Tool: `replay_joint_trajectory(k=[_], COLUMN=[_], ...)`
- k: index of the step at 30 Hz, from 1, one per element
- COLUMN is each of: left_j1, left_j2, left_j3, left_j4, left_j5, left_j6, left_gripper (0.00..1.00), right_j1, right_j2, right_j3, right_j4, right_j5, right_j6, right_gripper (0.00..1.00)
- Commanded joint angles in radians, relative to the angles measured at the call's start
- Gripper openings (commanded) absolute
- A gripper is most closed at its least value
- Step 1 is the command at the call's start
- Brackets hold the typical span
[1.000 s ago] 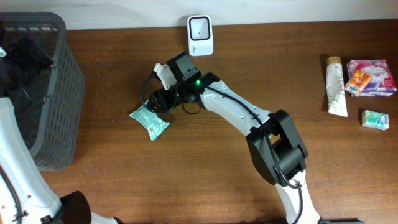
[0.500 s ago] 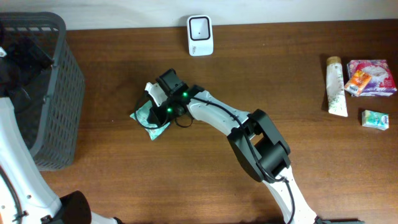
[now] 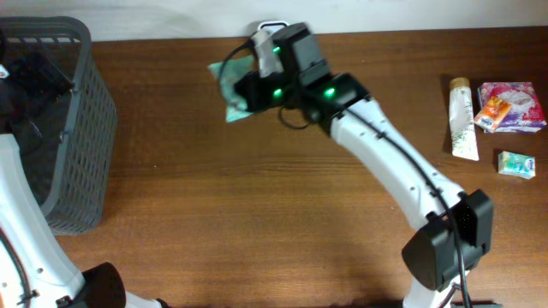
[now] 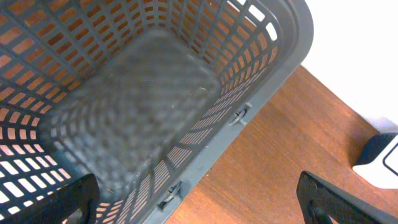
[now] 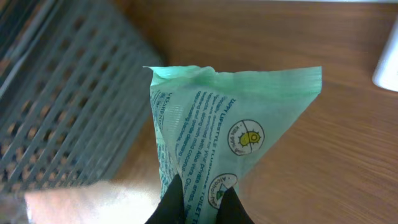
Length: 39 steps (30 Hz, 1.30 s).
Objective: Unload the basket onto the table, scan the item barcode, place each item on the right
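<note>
While the right gripper (image 5: 199, 200) clamps the green wipes packet (image 5: 231, 118) — twelve o'clock, by the scanner (image 5: 388, 62) — the left gripper (image 4: 202, 202) (empty) gapes wide.

One basket (image 3: 81, 137), one green pouch (image 3: 231, 90), one scanner (image 5: 388, 65), one tube (image 3: 463, 119), three small packs (image 3: 516, 163).

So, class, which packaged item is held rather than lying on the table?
The green packet, pinched in the right gripper; the tube, pink pack, orange sachet and small box lie on the table, ungripped.
</note>
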Motion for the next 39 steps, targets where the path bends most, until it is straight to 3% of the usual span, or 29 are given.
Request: replay_joint_trajectory(k=[1, 6, 9, 13, 19, 24, 29, 34, 39], left_j1=[0.005, 0.005, 0.005, 0.005, 0.005, 0.005, 0.005, 0.005, 0.005], left_j2=[0.000, 0.000, 0.000, 0.000, 0.000, 0.000, 0.000, 0.000, 0.000], left_j3=[0.007, 0.007, 0.007, 0.007, 0.007, 0.007, 0.007, 0.007, 0.007], left_j4=[0.002, 0.002, 0.002, 0.002, 0.002, 0.002, 0.002, 0.002, 0.002], left_j5=[-0.008, -0.008, -0.008, -0.008, -0.008, -0.008, -0.008, -0.008, -0.008], left_j6=[0.016, 0.016, 0.016, 0.016, 0.016, 0.016, 0.016, 0.016, 0.016], left_gripper=[0.99, 0.99, 0.99, 0.99, 0.99, 0.99, 0.99, 0.99, 0.99], right_j1=[-0.111, -0.178, -0.171, -0.186, -0.187, -0.146, -0.111, -0.113, -0.112], right_j2=[0.007, 0.007, 0.007, 0.007, 0.007, 0.019, 0.031, 0.033, 0.034], right_j3=[-0.001, -0.002, -0.002, -0.002, -0.002, -0.005, -0.096, -0.367, -0.448], right_j4=[-0.074, -0.115, -0.047, 0.102, 0.100, -0.243, -0.491, -0.394, -0.358], right_j5=[-0.082, -0.126, -0.221, -0.338, -0.317, 0.293, 0.598, 0.770, 0.769], right_j6=[0.065, 0.031, -0.246, -0.238, -0.256, -0.071, -0.066, -0.066, -0.066], right_gripper=[0.04, 0.04, 0.04, 0.04, 0.04, 0.04, 0.04, 0.04, 0.05])
